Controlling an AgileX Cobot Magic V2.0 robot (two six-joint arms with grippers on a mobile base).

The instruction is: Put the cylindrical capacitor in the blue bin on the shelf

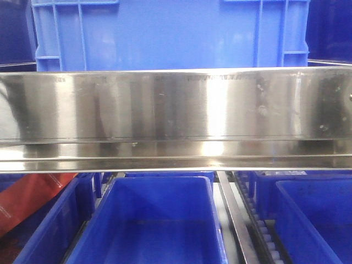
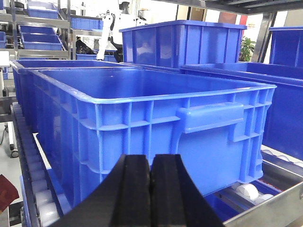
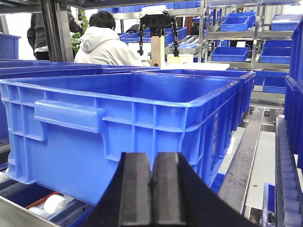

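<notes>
The cylindrical capacitor is nowhere I can see, my left hand (image 2: 150, 189) and right hand (image 3: 151, 189) are both pressed together holding nothing by a blue bin (image 2: 142, 123), and I guess it is small, light, hard and slippery, best pinched around its sides.

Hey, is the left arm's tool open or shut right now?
Shut. In the left wrist view the left tool has its two black fingers pressed flat together, with nothing visible between them.
</notes>
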